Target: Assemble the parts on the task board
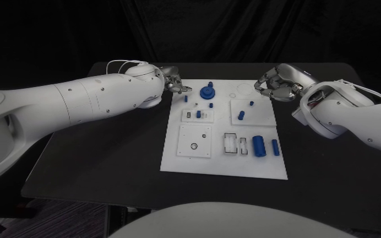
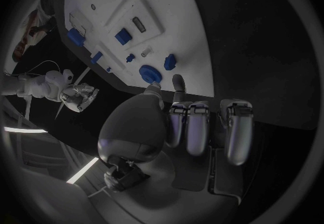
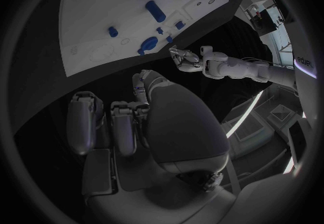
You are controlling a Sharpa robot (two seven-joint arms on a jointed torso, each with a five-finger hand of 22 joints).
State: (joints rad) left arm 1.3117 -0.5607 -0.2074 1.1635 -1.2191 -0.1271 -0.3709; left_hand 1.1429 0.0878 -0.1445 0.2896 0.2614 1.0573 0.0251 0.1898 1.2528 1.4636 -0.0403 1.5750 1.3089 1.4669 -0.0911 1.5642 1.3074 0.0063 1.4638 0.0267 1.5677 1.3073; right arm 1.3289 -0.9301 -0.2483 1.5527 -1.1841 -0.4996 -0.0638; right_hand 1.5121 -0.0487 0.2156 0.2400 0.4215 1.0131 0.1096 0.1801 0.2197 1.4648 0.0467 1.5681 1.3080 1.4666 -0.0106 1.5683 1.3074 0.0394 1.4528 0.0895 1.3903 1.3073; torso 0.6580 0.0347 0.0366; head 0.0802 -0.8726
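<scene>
Both the left hand (image 1: 173, 85) and right hand (image 1: 277, 86) hover curled and empty at the board's (image 1: 183, 161) far corners, so a careless reach could topple the upright blue parts (image 1: 208, 93).

Black table (image 1: 95, 155) in a dark room; black curtain (image 1: 230, 17) hangs behind the table's far edge.
</scene>
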